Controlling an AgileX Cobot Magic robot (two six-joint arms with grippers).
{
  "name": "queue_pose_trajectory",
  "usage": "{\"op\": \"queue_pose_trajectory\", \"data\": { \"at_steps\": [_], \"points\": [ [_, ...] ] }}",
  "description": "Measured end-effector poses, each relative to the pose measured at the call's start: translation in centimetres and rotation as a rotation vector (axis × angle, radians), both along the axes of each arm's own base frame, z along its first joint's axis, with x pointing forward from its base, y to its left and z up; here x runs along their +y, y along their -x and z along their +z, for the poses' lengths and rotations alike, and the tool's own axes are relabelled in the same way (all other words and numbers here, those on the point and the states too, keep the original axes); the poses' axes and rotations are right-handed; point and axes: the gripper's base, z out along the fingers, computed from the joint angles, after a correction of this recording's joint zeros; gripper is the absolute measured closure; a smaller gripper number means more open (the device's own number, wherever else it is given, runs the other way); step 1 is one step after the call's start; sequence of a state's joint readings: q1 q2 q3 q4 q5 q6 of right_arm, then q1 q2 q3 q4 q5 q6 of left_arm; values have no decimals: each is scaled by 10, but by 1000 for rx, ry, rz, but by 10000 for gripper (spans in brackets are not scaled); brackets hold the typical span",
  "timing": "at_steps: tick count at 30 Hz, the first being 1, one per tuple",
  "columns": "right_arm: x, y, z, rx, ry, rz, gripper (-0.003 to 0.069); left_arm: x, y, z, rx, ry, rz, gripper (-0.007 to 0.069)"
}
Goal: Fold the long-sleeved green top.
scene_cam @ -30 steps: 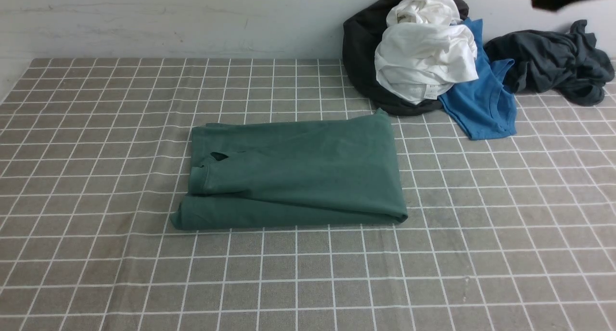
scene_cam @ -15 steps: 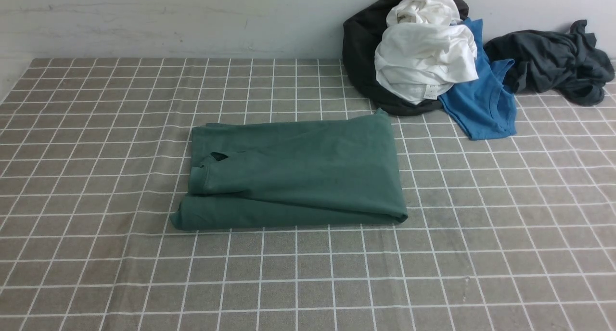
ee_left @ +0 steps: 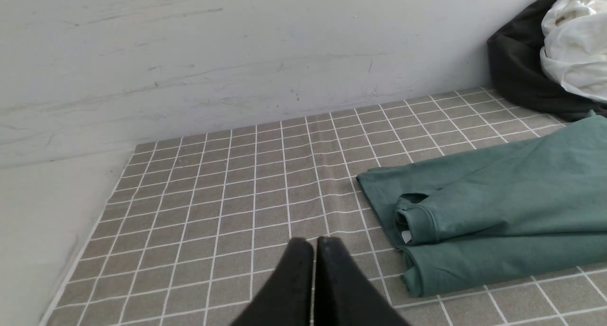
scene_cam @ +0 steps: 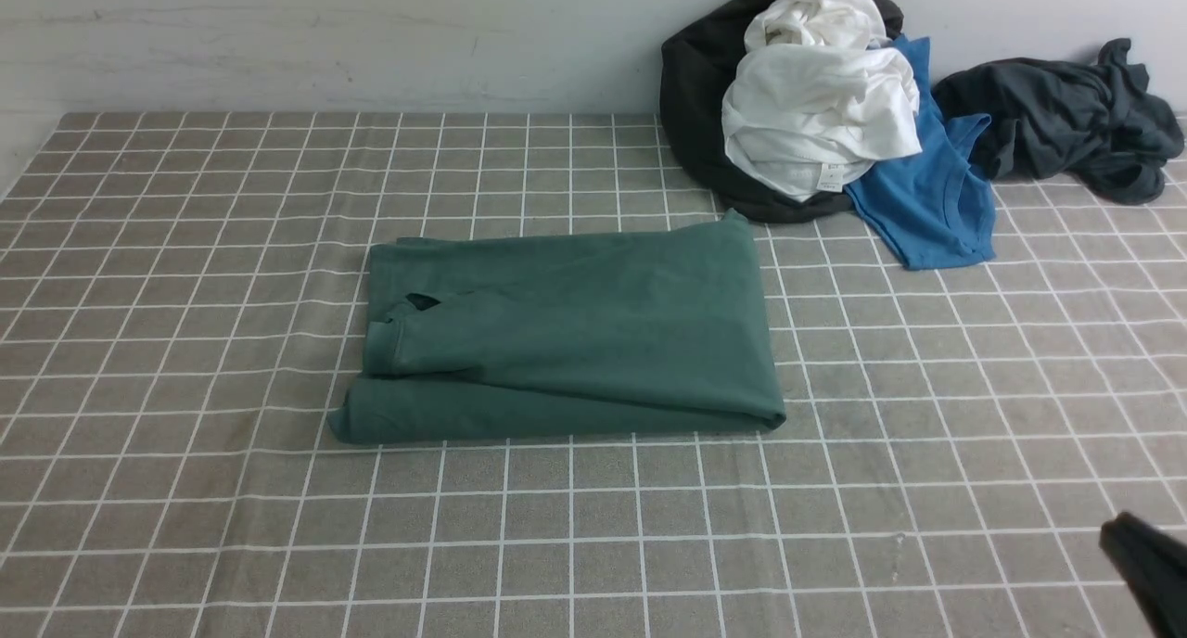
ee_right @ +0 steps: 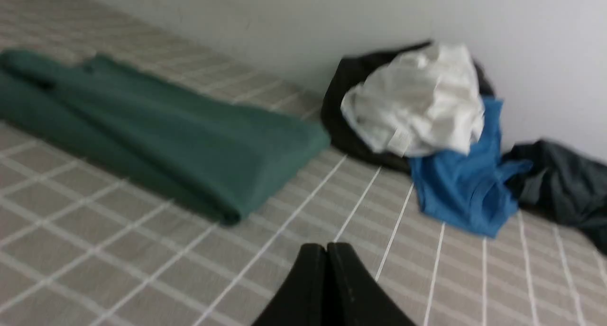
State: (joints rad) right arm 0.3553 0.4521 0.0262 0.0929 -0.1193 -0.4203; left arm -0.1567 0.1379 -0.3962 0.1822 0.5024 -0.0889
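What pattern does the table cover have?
The table cover is grey-brown with a grid of thin white lines, clearest in the front view.

My black right claw (ee_right: pixel 326 250) and left claw (ee_left: pixel 315 245). Forest-green long-sleeved top (scene_cam: pixel 566 337) on grey-brown, white-gridded surface (scene_cam: pixel 185 248). White (scene_cam: pixel 821 109), blue (scene_cam: pixel 927 202), dark grey garments (scene_cam: pixel 1066 119).

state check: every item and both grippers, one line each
green long-sleeved top: folded into a flat rectangle, lying on the table, not held
white garment: crumpled, on top of the pile
black garment: bunched under the white one
blue T-shirt: unfolded, partly under the pile
dark grey garment: crumpled, by the wall
left gripper: shut, empty
right gripper: shut, empty
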Motion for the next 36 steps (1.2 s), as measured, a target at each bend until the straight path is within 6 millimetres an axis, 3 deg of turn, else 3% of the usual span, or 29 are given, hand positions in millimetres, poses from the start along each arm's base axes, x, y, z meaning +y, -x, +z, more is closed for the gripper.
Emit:
{"op": "queue_pose_trajectory", "data": {
  "at_steps": [6, 10, 18, 36],
  "points": [
    [-6, 17, -12, 125, 26, -5, 673, 0, 0, 0, 0, -1, 0, 631],
    [-16, 32, -10, 67, -81, -99, 673, 0, 0, 0, 0, -1, 0, 631],
    [-27, 32, -8, 59, -231, -312, 673, 0, 0, 0, 0, 0, 0, 631],
    [-27, 32, -8, 67, -257, -328, 673, 0, 0, 0, 0, 2, 1, 631]
  ]
}}
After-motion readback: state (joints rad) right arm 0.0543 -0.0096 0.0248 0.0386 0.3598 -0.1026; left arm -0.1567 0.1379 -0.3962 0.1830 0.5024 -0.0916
